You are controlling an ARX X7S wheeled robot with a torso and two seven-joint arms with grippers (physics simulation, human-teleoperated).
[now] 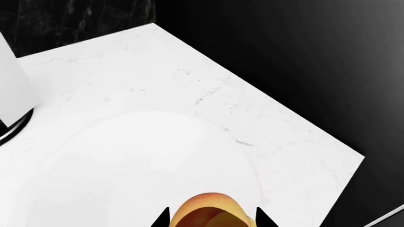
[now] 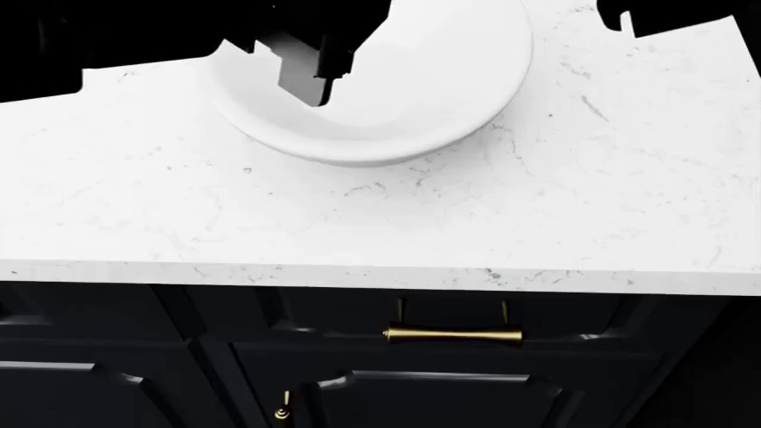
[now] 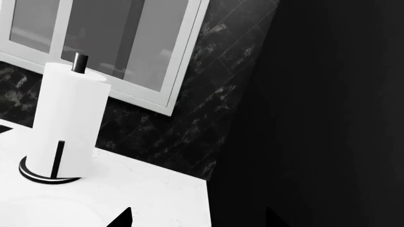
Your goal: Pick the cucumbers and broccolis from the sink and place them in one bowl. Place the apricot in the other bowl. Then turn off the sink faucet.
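Note:
The orange apricot (image 1: 211,210) sits between the two dark tips of my left gripper (image 1: 213,220), which is shut on it. It hangs over a wide white bowl (image 1: 126,161) on the white marble counter. In the head view the bowl (image 2: 440,98) is at the back centre, with my left gripper (image 2: 312,76) over its left part. My right gripper (image 3: 196,220) is open and empty, above the counter's far corner. Its arm (image 2: 666,13) shows at the head view's top right. The sink, cucumbers, broccolis, faucet and second bowl are out of view.
A white paper towel roll (image 3: 66,123) on a black stand is by the dark tiled wall under a window; its side also shows in the left wrist view (image 1: 13,85). The counter's front edge (image 2: 380,276) tops dark cabinets with a brass handle (image 2: 452,335).

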